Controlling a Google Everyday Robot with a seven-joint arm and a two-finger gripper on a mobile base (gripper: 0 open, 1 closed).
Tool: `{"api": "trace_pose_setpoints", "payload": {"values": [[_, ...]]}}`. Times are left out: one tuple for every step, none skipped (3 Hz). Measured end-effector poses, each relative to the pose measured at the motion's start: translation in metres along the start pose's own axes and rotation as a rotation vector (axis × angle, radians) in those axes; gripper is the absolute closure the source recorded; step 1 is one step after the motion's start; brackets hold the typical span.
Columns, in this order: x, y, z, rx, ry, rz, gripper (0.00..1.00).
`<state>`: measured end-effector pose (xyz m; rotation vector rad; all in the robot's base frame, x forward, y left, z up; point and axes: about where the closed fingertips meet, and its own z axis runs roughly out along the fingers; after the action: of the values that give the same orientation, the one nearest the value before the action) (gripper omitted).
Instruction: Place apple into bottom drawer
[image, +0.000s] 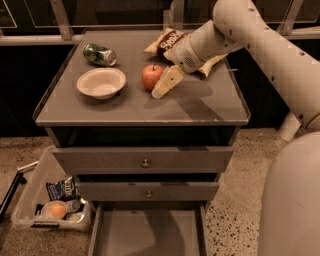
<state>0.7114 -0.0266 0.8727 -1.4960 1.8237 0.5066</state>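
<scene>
Apple sits upright on the cabinet top, stem up, red with a paler patch. Everything else is placed from the apple.

Just right of the apple, the gripper is tilted down toward the top, its cream tip low against the surface. It may be brushing the apple's right side, though the angle leaves that unsure. It is open, and it is not grasping the apple. The arm rises from it up and to the right of the apple, and its pale base fills the corner far below and right.

Left of the apple, near but apart, stands a white bowl. Behind the apple and further left, a green can lies on its side. Behind the apple to the right is a chip bag, partly hidden by the arm.

Below the apple, on the cabinet front, are two shut drawers with round knobs, the top drawer and the middle drawer. Lowest of all, straight below the apple, the bottom drawer is pulled out, its flat grey floor showing.

Far down and left of the apple, on the floor, a clear bin holds a blue packet and an orange fruit.
</scene>
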Motion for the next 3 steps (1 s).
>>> {"api": "trace_pose_setpoints", "payload": {"values": [[0.0062, -0.0007, 0.0138, -0.019, 0.006, 0.019, 0.0], [0.0062, -0.0007, 0.0139, -0.02, 0.006, 0.019, 0.19], [0.0062, -0.0006, 0.0139, -0.02, 0.006, 0.019, 0.43]]}}
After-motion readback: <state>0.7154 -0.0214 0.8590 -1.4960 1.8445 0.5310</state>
